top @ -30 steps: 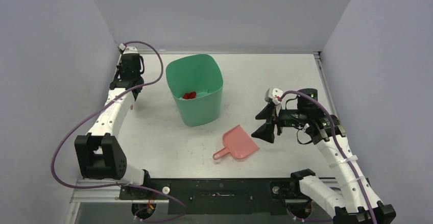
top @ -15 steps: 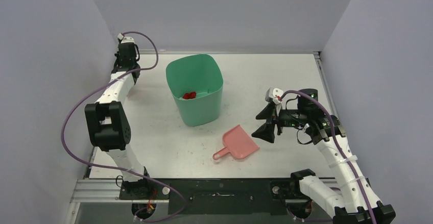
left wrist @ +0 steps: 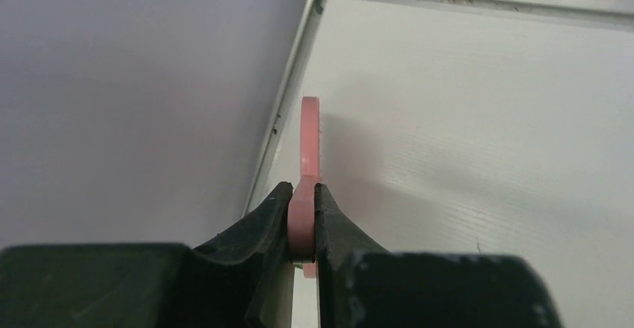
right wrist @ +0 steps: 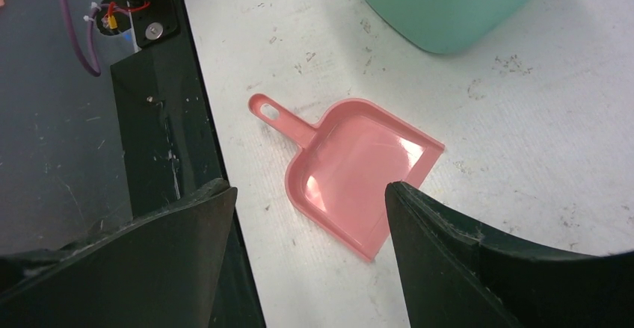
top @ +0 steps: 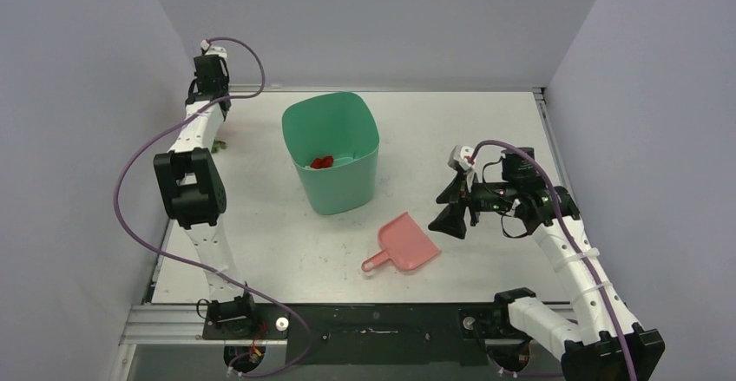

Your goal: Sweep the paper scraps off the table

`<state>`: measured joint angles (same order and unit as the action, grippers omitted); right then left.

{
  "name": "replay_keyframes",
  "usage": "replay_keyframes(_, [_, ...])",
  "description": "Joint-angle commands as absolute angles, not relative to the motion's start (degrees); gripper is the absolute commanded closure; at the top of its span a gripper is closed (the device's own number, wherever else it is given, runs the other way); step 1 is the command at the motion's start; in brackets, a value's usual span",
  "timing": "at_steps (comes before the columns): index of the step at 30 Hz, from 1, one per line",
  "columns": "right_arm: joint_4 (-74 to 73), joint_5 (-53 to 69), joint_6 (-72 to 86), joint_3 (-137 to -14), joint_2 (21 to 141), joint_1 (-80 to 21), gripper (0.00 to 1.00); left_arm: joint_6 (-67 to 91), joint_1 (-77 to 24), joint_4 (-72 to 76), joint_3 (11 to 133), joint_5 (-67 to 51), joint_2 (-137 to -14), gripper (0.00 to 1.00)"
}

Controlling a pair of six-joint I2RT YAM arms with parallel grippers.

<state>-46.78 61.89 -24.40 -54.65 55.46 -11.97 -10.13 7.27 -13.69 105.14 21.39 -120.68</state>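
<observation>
By the table's (top: 486,121) far-left edge and wall (left wrist: 134,81), the left gripper (left wrist: 302,193) clamps the pink brush (left wrist: 309,134) (edge-on), an olive paper scrap (top: 219,145) lying nearer, while the right gripper (right wrist: 308,192) gapes above the pink dustpan (right wrist: 359,164).

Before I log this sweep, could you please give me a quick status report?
Left fingers shut on pink brush, far-left corner. Right fingers open above pink dustpan. Red paper scraps in green bin. Nothing blocking the dustpan.
</observation>
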Motion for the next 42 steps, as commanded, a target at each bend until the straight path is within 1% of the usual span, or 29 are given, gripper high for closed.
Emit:
replay_keyframes(1, [-46.4, 61.8, -27.0, -57.4, 55.9, -11.8, 0.26, -7.7, 7.4, -18.4, 105.7, 12.3, -120.4, 1.00])
replay_keyframes(3, [-47.2, 60.2, -28.7, -57.8, 56.8, -12.8, 0.25, -6.8, 7.2, -20.1, 104.1, 10.6, -118.8, 1.00])
replay_keyframes(7, [-52.6, 53.9, -34.3, -60.3, 60.5, -17.1, 0.26, -5.2, 6.2, -21.4, 96.0, 9.5, -111.7, 1.00])
replay_keyframes(13, [-50.7, 49.0, -35.4, -59.6, 59.8, -21.5, 0.26, -1.8, 2.5, -22.1, 77.3, 10.8, -97.7, 1.00])
replay_keyframes(15, [-50.8, 47.2, -35.7, -59.9, 59.6, -23.3, 0.26, -1.0, 0.6, -23.6, 73.7, 10.8, -93.9, 1.00])
replay_keyframes(18, [-50.9, 46.6, -35.4, -60.0, 58.7, -24.6, 0.26, -2.1, -4.1, -24.3, 70.6, 14.7, -87.8, 1.00])
replay_keyframes(24, [-49.8, 46.8, -32.8, -58.5, 54.9, -25.0, 0.26, -6.8, -3.5, -21.9, 71.8, 23.2, -79.2, 1.00])
replay_keyframes(28, [-50.1, 46.1, -32.8, -58.4, 53.8, -25.0, 0.26, -13.4, -3.0, -17.3, 74.2, 32.5, -82.0, 1.00])
replay_keyframes(30, [-50.3, 45.4, -33.3, -58.3, 53.4, -25.0, 0.26, -17.6, -2.5, -13.3, 73.8, 37.6, -85.9, 1.00])
replay_keyframes(32, [-49.8, 45.1, -33.0, -58.1, 53.4, -25.0, 0.26, -18.1, -1.8, -13.8, 76.7, 39.5, -91.9, 1.00])
replay_keyframes(34, [-49.6, 44.9, -32.6, -57.7, 53.7, -25.4, 0.26, -17.2, -1.6, -15.8, 79.8, 39.3, -97.5, 1.00])
replay_keyframes(37, [-49.9, 43.0, -32.8, -56.8, 54.0, -26.7, 0.26, -16.0, -1.7, -13.9, 80.5, 38.1, -102.7, 1.00])
replay_keyframes(40, [-50.8, 41.5, -34.6, -56.0, 53.4, -29.1, 0.25, -15.5, -1.5, -13.2, 79.6, 37.3, -105.4, 1.00])
replay_keyframes(42, [-50.7, 40.6, -34.8, -55.4, 52.7, -30.3, 0.24, -14.1, -1.6, -13.7, 78.2, 35.1, -104.5, 1.00])
